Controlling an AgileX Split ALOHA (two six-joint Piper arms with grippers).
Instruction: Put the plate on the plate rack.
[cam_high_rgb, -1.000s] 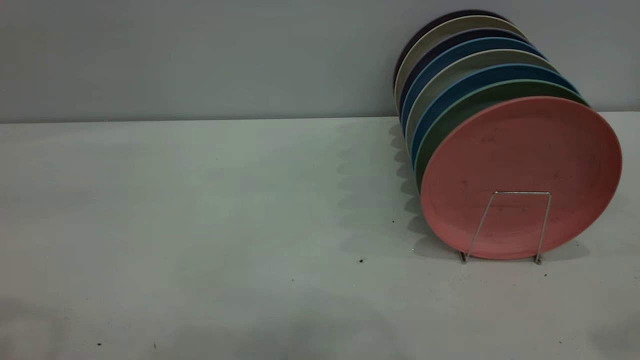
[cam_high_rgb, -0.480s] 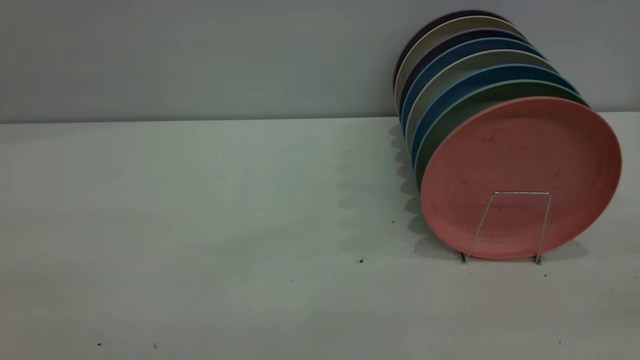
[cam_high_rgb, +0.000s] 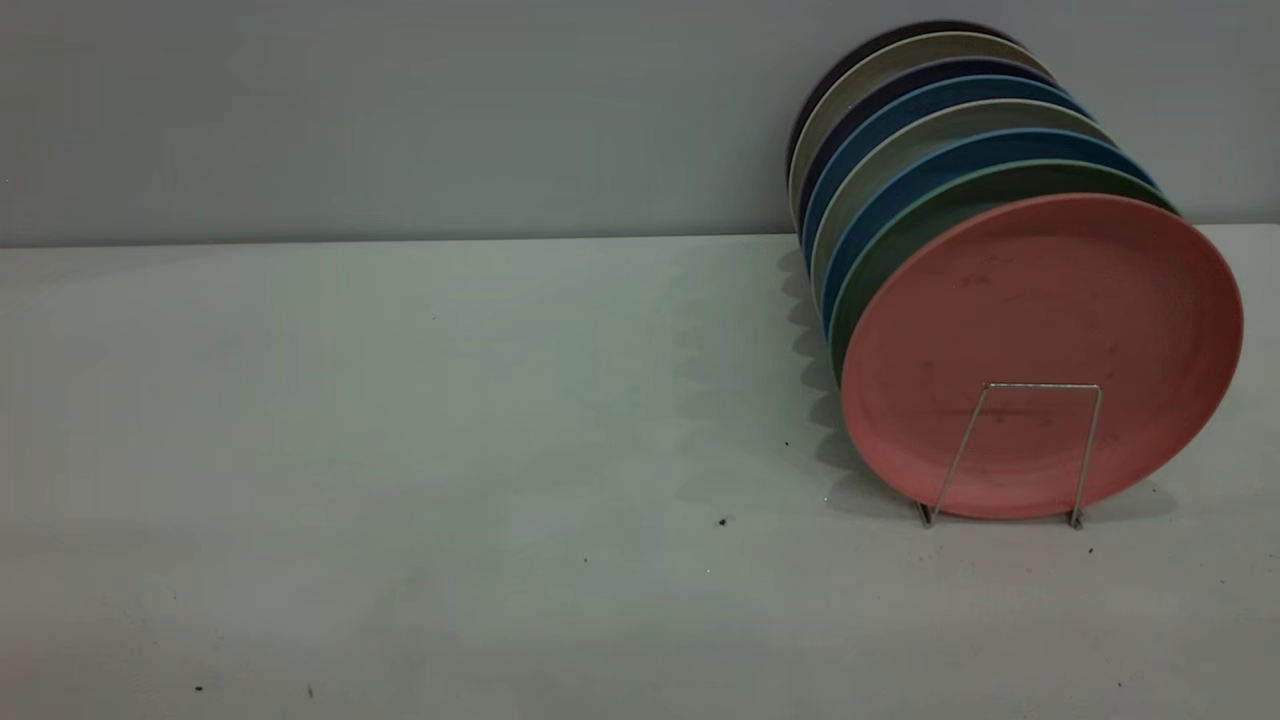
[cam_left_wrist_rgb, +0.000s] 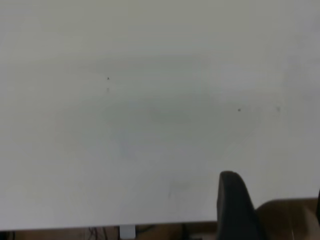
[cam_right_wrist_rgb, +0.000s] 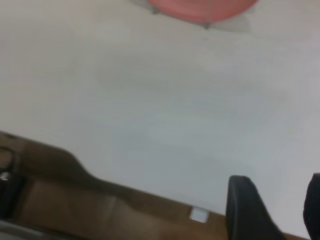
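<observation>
- Plate (cam_high_rgb: 1040, 340) upright in the front slot of the rack (cam_high_rgb: 1020, 450), leaning back on the green plate (cam_high_rgb: 900, 225) behind it; the front wire loop crosses its lower face and keeps it from sliding forward; rim down at the table (cam_high_rgb: 400, 420)
- Row of blue and grey plates (cam_high_rgb: 900, 120) behind, all tilted the same way, each propped by its neighbour
- Task reads as finished; nothing grips the plate
- Left gripper (cam_left_wrist_rgb: 272, 210) pulled back at the near table edge; only one dark finger clearly shows, so spread or pressed together I cannot tell
- Right gripper (cam_right_wrist_rgb: 275, 210) also back at the near edge, well apart from the plate; fingers spread, nothing between them
</observation>
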